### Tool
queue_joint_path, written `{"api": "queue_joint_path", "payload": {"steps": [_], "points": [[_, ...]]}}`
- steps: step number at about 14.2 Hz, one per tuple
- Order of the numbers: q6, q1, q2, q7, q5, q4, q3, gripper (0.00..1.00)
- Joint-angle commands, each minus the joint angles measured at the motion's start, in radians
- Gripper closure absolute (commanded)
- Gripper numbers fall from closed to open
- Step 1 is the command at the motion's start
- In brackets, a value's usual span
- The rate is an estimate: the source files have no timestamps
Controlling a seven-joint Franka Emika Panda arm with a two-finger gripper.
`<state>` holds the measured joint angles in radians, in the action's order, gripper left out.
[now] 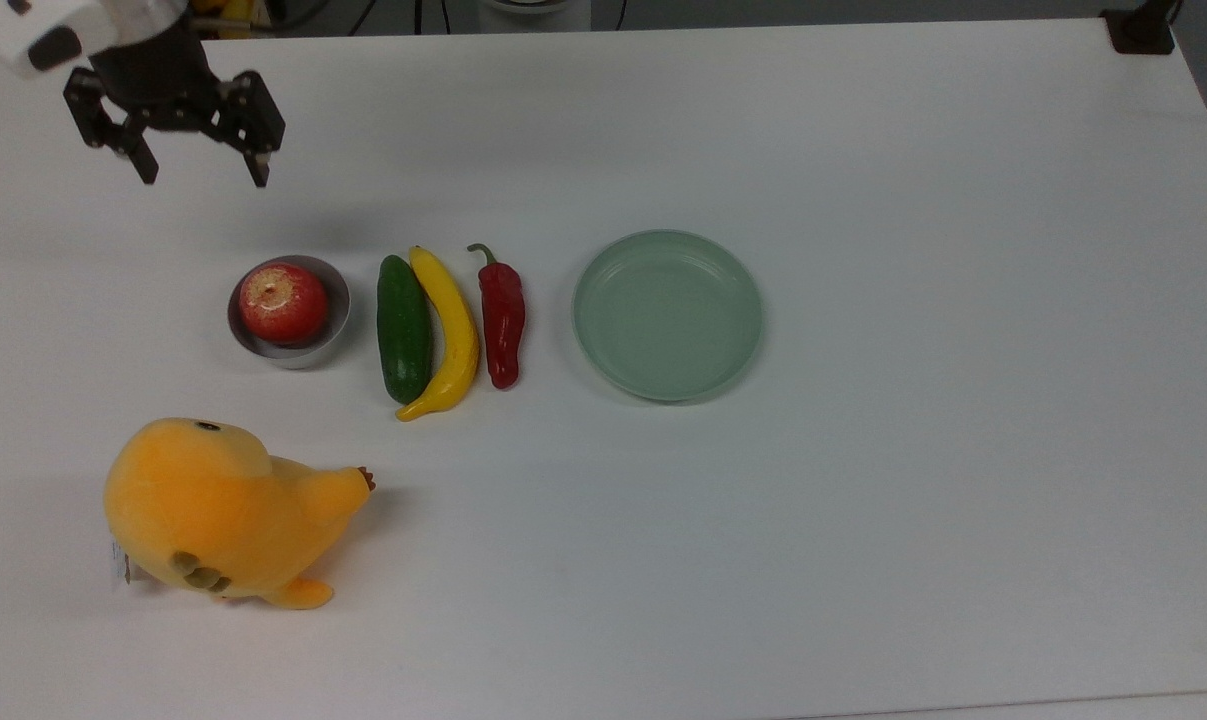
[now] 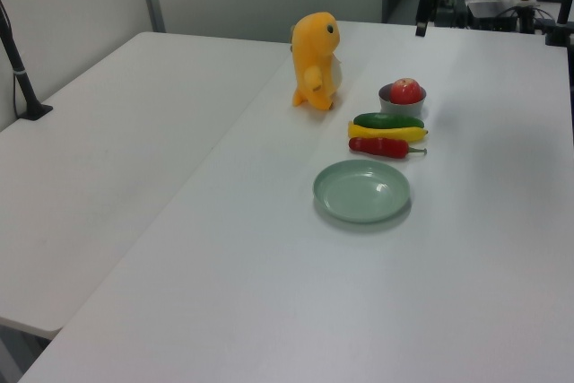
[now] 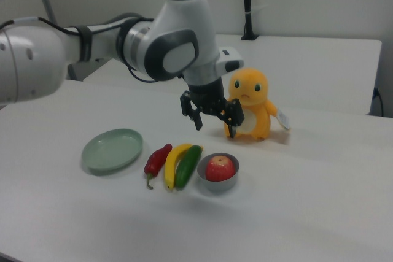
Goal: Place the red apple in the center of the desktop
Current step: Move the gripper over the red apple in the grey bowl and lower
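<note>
The red apple (image 1: pixel 283 302) (image 3: pixel 220 167) (image 2: pixel 406 90) sits stem-dimple up inside a small grey metal bowl (image 1: pixel 339 296) on the white desktop (image 1: pixel 863 520), left of centre in the top view. My gripper (image 1: pixel 204 178) (image 3: pixel 216 128) hangs open above the desktop with nothing between its fingers. In the top view it is above and slightly left of the bowl. In the right view it hovers just behind and above the apple, clear of it.
A green cucumber (image 1: pixel 403 328), a yellow banana (image 1: pixel 450 335) and a red chili pepper (image 1: pixel 501 312) lie side by side right of the bowl. A pale green plate (image 1: pixel 668 315) stands further right. An orange plush toy (image 1: pixel 218 510) stands near the bowl.
</note>
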<state>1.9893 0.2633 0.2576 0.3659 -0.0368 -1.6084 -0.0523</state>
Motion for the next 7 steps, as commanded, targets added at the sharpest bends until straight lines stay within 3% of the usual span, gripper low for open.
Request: {"api": "queue_joint_path", "payload": {"steps": [1, 7], "points": [[0.068, 0.004, 0.07, -0.001, -0.017, 0.013, 0.003, 0.0], [0.115, -0.004, 0.143, -0.002, -0.018, -0.001, 0.014, 0.0]]}}
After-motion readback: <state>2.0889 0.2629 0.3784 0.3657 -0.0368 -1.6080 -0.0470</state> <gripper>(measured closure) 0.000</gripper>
